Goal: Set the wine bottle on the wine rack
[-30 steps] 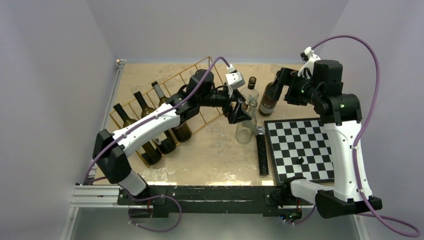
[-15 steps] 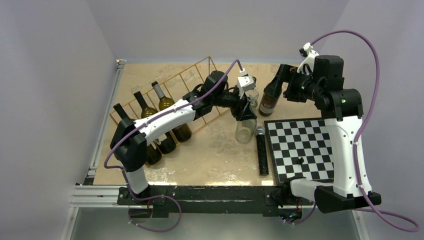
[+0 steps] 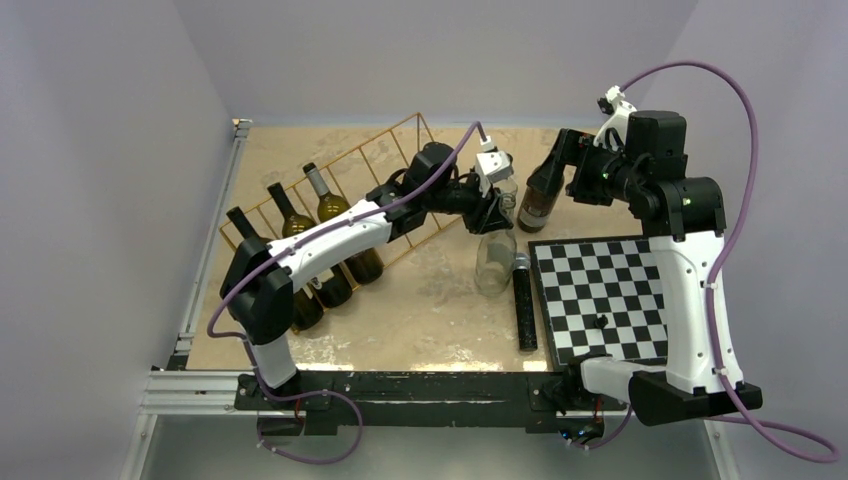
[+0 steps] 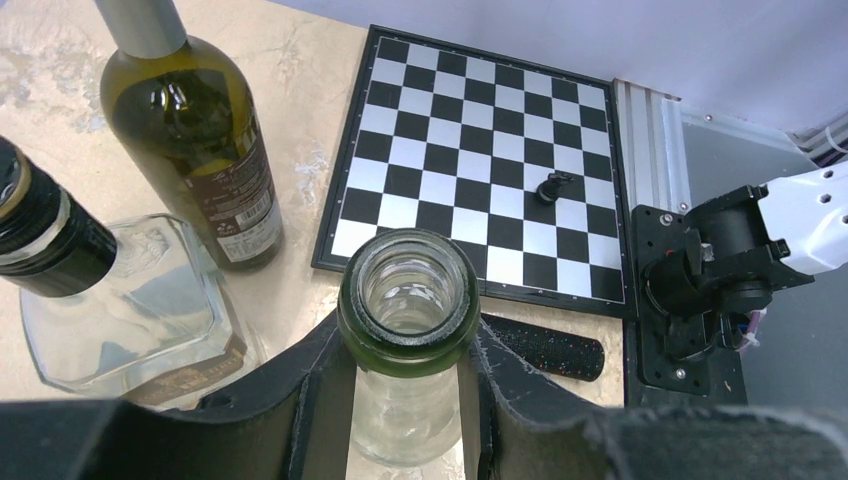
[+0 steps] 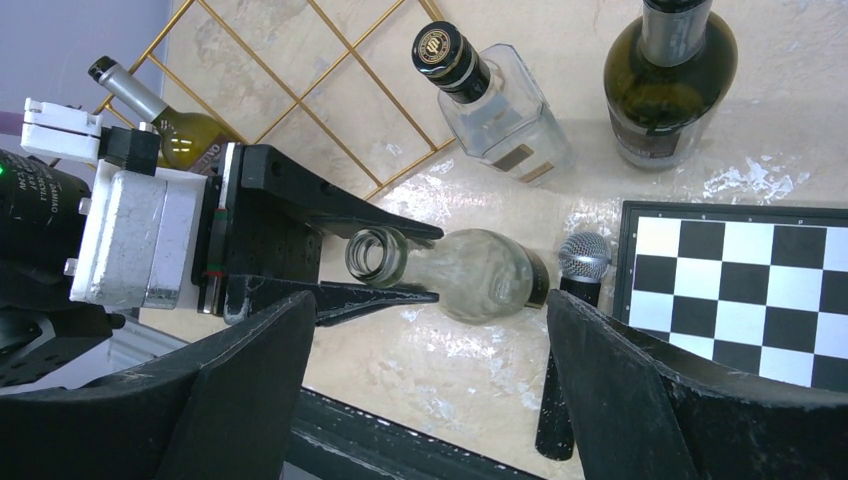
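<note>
With other bottles [image 3: 330, 285] already in the rack [image 3: 360, 160], the clear bottle [image 4: 408, 300] stands unlifted on the surface [image 3: 420, 310], left fingers [image 4: 300, 400] flanking its neck, grip uncertain, right fingers [image 5: 640, 400] spread empty.

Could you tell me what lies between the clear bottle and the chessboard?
A black microphone lies flat between the clear bottle and the chessboard, clearest in the top view.

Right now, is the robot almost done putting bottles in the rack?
Partway: three bottles lie in the wine rack. The left end effector grips the neck of the clear bottle, which stands on the table. The dark bottle stands there too, untouched.
</note>
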`<action>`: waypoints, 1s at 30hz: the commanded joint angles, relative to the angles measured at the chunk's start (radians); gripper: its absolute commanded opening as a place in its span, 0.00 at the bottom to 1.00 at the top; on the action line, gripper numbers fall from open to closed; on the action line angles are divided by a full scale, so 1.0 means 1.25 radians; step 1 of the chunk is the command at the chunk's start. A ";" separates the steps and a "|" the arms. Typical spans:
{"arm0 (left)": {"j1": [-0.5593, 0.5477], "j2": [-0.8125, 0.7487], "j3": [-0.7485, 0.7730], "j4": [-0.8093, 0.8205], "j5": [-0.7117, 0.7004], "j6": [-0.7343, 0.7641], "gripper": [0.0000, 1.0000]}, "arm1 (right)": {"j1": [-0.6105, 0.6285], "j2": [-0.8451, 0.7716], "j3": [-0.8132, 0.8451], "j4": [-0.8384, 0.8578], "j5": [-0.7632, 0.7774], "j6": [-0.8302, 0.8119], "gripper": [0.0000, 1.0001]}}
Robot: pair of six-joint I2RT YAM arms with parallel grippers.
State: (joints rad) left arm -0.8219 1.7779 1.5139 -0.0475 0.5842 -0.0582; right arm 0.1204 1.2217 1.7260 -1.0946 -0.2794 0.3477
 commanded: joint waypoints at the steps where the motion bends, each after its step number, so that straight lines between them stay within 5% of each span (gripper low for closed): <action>1: -0.003 -0.058 0.008 0.002 -0.040 0.013 0.00 | 0.000 -0.018 0.000 0.013 -0.007 0.008 0.90; 17: 0.004 -0.155 0.090 -0.145 -0.119 -0.053 0.00 | 0.000 0.003 0.042 0.019 -0.021 0.038 0.90; 30: 0.091 -0.303 0.082 -0.252 -0.264 -0.099 0.00 | 0.000 -0.010 0.015 0.035 -0.028 0.053 0.89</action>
State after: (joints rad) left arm -0.7597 1.5173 1.5536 -0.4667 0.3107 -0.1215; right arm 0.1207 1.2243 1.7393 -1.0870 -0.2874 0.4004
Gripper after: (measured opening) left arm 0.406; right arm 0.897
